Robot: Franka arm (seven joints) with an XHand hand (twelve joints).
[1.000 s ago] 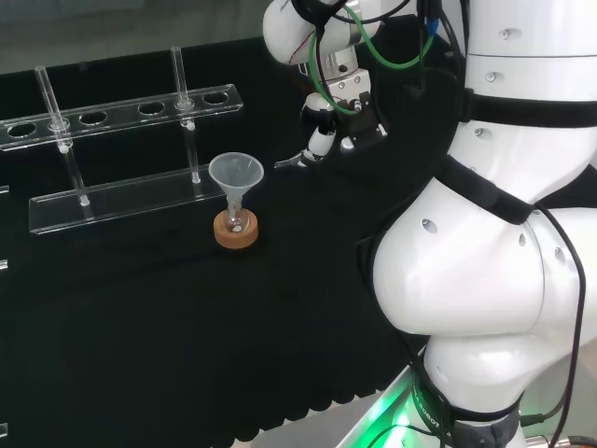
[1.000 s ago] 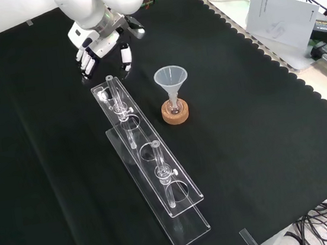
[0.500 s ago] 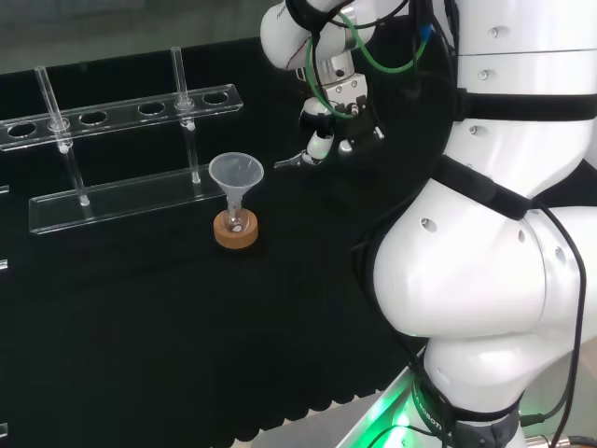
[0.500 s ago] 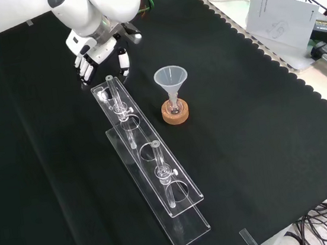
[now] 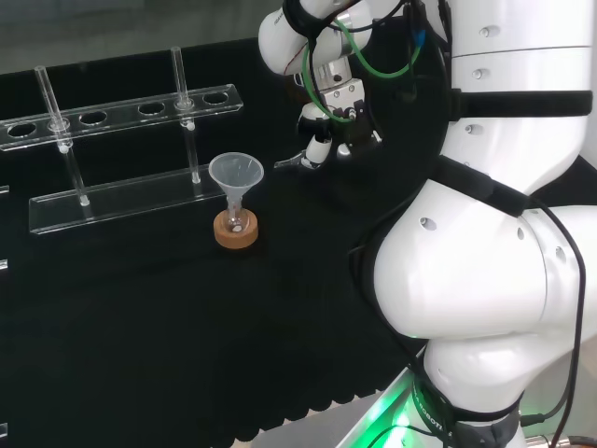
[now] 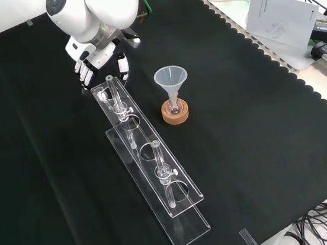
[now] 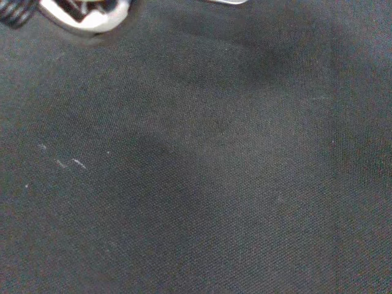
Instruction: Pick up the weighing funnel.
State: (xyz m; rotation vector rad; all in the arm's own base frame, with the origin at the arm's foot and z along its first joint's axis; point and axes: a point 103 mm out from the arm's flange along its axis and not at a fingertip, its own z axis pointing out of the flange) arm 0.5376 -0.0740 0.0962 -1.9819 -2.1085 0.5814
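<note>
In the head view the weighing funnel [image 5: 289,161], a small clear scoop with a short stem, lies low over the black cloth just left of my hand [image 5: 322,138]. Whether a fingertip touches it I cannot tell. In the front view my hand [image 6: 97,56] hangs over the cloth at the rack's far end. Its fingers [image 6: 84,72] point down, fairly straight, with the thumb [image 6: 122,65] set apart, and nothing is plainly held between them. A blurred white part of the hand [image 7: 86,15] shows in the wrist view above bare cloth.
The big funnel [image 5: 236,173] [image 6: 170,77] stands in a small flask on a cork ring [image 5: 236,231] [image 6: 175,112]. A long clear rack [image 5: 121,107] [image 6: 151,166] with upright tubes lies beside the hand. Papers [image 6: 276,16] and cables lie beyond the cloth's scalloped edge.
The hand has shifted a little down in the front view, closer to the rack's end. The weighing funnel, big funnel and rack have stayed put.
</note>
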